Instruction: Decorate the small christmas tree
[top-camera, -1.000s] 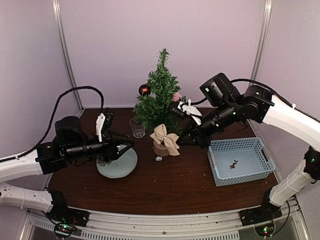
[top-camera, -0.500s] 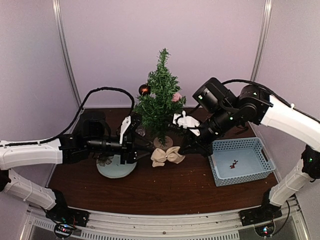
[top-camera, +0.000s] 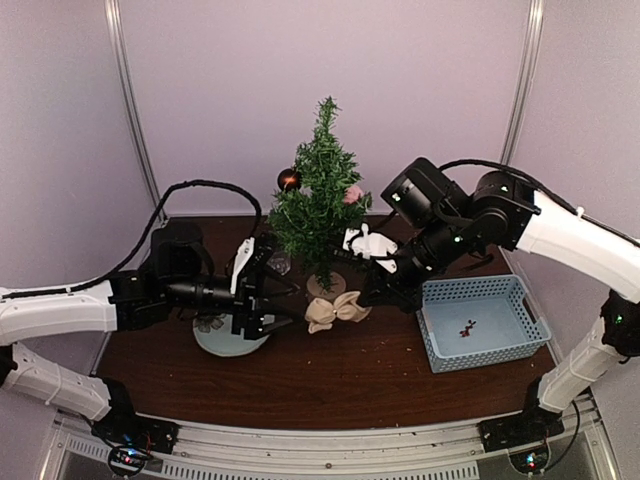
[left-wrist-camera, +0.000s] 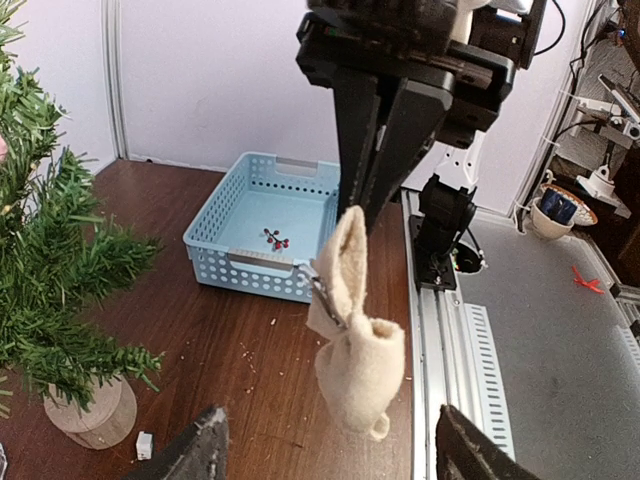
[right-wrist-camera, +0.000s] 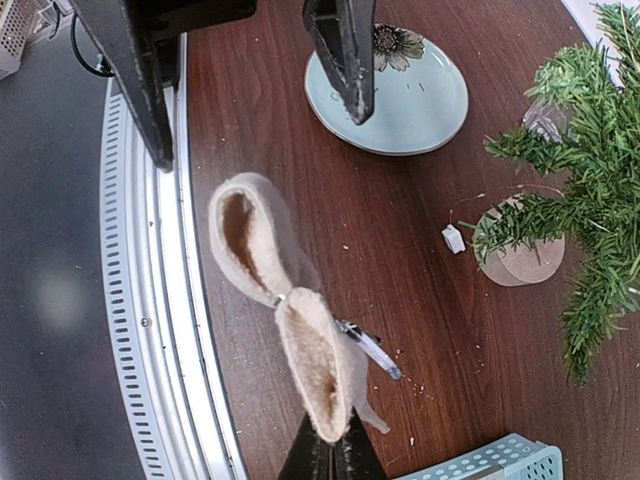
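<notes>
We see the small christmas tree (top-camera: 318, 205) standing upright on its round light-wood stump (top-camera: 325, 286) toward the back of the dark table (top-camera: 330, 385). A brown ball (top-camera: 289, 180) sits in its left branches and a pink ornament (top-camera: 352, 194) in its right ones. Just in front of the tree's stump, the right gripper (top-camera: 368, 298) is pinched tight on one loop of a beige fabric bow (top-camera: 335, 312). The bow dangles from the closed tips, clear of the tabletop. The left gripper (top-camera: 280, 306) reaches in from the tree's left with its fingers spread wide. It faces the bow's free loop without touching it. Farther left of the tree lies a pale plate (top-camera: 245, 345) with a dark flower-like piece (top-camera: 210, 322) on it. A clear drinking glass (top-camera: 280, 262) stands just left of the stump, against the lowest branches. Well to the tree's right sits a light blue basket (top-camera: 520, 300) holding a small red-and-dark sprig (top-camera: 467, 327). A tiny white bit (right-wrist-camera: 453, 238) lies on the table right beside the stump.
</notes>
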